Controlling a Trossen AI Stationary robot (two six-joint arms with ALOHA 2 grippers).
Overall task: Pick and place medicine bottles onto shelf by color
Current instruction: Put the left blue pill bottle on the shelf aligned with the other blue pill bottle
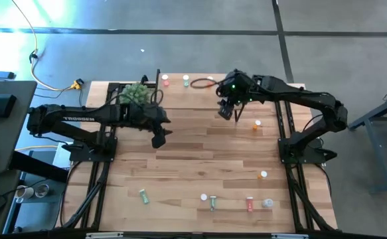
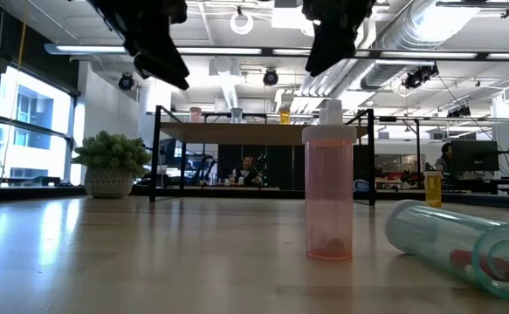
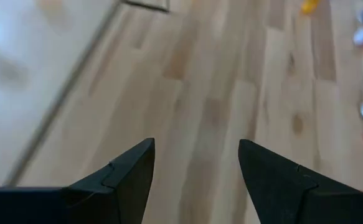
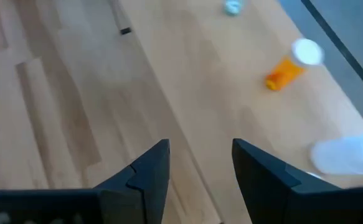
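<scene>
The left gripper (image 1: 158, 141) hangs over the table (image 1: 186, 159), fingers spread, holding nothing; the right gripper (image 1: 225, 113) floats near an orange bottle (image 1: 256, 124), fingers apart, empty too.

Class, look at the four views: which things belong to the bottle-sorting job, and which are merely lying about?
Job things:
- small pink bottle with white cap, upright
- orange bottle standing upright
- green bottle lying on the table
- low wooden-topped shelf on black legs
- left hand, open
- right hand, open

Lying about:
- green potted plant
- yellow cable
</scene>
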